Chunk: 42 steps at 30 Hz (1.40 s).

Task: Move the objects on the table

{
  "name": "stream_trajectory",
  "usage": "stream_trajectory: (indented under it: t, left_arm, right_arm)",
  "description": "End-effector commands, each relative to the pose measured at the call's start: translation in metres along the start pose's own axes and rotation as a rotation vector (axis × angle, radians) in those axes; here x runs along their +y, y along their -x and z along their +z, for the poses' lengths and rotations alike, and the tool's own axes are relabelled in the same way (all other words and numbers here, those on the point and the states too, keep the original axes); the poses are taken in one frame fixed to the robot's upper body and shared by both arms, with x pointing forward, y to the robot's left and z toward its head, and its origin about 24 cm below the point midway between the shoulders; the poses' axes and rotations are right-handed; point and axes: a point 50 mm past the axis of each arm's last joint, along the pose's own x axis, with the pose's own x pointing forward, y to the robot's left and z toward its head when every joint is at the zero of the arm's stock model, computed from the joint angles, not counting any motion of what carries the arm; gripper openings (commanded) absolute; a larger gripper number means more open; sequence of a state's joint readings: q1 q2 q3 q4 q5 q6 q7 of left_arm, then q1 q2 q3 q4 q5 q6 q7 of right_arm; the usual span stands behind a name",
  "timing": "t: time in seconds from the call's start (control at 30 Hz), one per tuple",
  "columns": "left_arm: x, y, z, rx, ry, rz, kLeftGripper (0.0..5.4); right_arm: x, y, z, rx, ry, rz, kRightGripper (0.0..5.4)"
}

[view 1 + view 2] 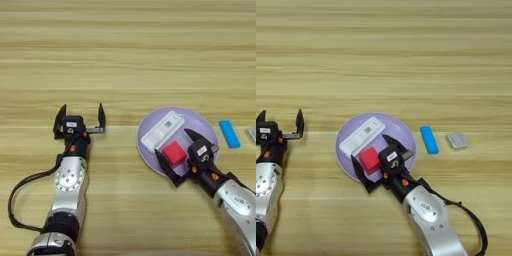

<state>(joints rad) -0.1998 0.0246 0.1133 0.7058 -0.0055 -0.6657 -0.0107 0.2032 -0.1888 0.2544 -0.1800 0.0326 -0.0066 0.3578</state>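
Note:
The round lilac plate [200,125] lies right of centre on the table [125,50]. On it rest the white oblong device [162,131], set diagonally, and the small red cube [174,152] at the near rim. My right gripper [171,141] is open, its two black fingers straddling the red cube with a gap on each side. Right of the plate lie the small blue bar [429,139] and the small grey flat piece [457,140]. My left gripper [81,111] stands open over bare wood well left of the plate, holding nothing.
A black cable [20,192] loops beside my left forearm at the lower left. Another cable [476,225] curves by my right forearm.

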Motion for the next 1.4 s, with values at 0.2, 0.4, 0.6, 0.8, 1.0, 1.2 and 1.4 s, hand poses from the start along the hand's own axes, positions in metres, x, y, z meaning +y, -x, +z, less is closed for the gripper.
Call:
stream_trajectory:
  t: [0.2,0.4,0.6,0.8,1.0,1.2,1.4]
  left_arm:
    - [-0.0002,-0.0018,0.0012,-0.006,-0.003,0.001,5.4]
    - [-0.0005,-0.002,0.0013,-0.007,-0.001,0.001,5.4]
    - [-0.0006,-0.0019,0.0012,-0.006,0.001,0.0,5.4]
    - [-0.0003,-0.0018,0.0011,-0.006,0.001,0.002,5.4]
    - [0.0003,-0.002,0.0009,-0.005,0.0,0.002,5.4]
    - [0.0005,-0.0021,0.0009,-0.005,0.0,0.003,5.4]
    - [0.0002,-0.0021,0.0007,-0.004,0.0,0.004,5.4]
  right_arm:
    - [0.0004,-0.0009,-0.007,0.052,-0.022,0.009,5.18]
    - [0.0011,-0.0007,-0.0103,0.078,-0.041,0.016,4.52]
    - [0.0007,-0.0005,-0.0117,0.089,-0.043,0.014,3.89]
    - [0.0007,-0.0006,-0.0115,0.089,-0.045,0.015,3.18]
    - [0.0007,-0.0008,-0.011,0.085,-0.045,0.016,2.45]
    - [-0.0001,-0.0006,-0.0089,0.079,-0.043,0.014,2.24]
    - [-0.002,0.0007,-0.0026,0.059,-0.048,0.015,2.24]
